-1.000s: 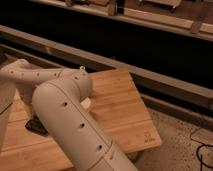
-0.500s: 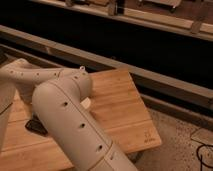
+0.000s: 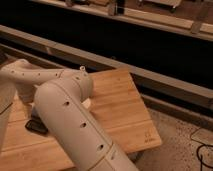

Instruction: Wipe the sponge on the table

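- Camera view is filled, nearest to us, by the robot's big white arm (image 3: 70, 130). It comes up from the bottom, bends, and goes out to the left over the desk (image 3: 120, 100). I think it leans that way to get at things on the left part.
- The fingers are out of sight, past the left edge or behind the arm. I cannot tell if they are wide, narrow or holding something.
- A piece of the sponge shows just right of the arm's bend. The arm hides much of the left of the desk, so the rest may lie under there.
- A flat black block (image 3: 36, 126) peeks out just left of the arm, lying on the desk.
- On the right, the desk shows smooth wood, with a small dark mark (image 3: 148, 136) by the near right corner. It looks like a good place for wiping.
- Far behind, a long ledge (image 3: 150, 75) runs across the dark.
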`<state>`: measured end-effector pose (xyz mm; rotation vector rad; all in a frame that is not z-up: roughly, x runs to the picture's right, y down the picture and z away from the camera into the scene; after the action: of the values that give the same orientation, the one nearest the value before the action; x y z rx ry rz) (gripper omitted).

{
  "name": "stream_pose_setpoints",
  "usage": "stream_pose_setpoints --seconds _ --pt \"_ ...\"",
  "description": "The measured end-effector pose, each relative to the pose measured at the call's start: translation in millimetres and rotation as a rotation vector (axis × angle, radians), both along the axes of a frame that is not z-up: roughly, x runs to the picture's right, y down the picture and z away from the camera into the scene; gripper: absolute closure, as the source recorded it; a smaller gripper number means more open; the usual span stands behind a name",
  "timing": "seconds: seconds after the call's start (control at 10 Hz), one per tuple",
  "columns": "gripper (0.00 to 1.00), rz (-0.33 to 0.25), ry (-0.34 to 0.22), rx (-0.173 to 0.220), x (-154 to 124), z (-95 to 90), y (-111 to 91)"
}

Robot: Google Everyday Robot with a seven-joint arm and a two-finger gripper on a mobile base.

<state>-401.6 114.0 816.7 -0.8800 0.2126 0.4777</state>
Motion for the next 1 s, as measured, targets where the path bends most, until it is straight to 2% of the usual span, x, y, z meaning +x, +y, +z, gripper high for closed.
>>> stream_pose_setpoints --seconds 0.2,0.4,0.7,0.9,1.0 --pt "0.35 -0.038 -0.035 0.043 -4 -3.8 -6" --pt "0.35 -0.095 -0.046 0.088 -4 -11.1 -11" --pt "0.35 -0.15 -0.056 0.121 -3 -15.4 -11" --pt "0.35 -0.133 -0.105 0.132 -11 -16.5 -14" --pt "0.35 -0.118 -0.154 0.131 -19 -18.6 -16"
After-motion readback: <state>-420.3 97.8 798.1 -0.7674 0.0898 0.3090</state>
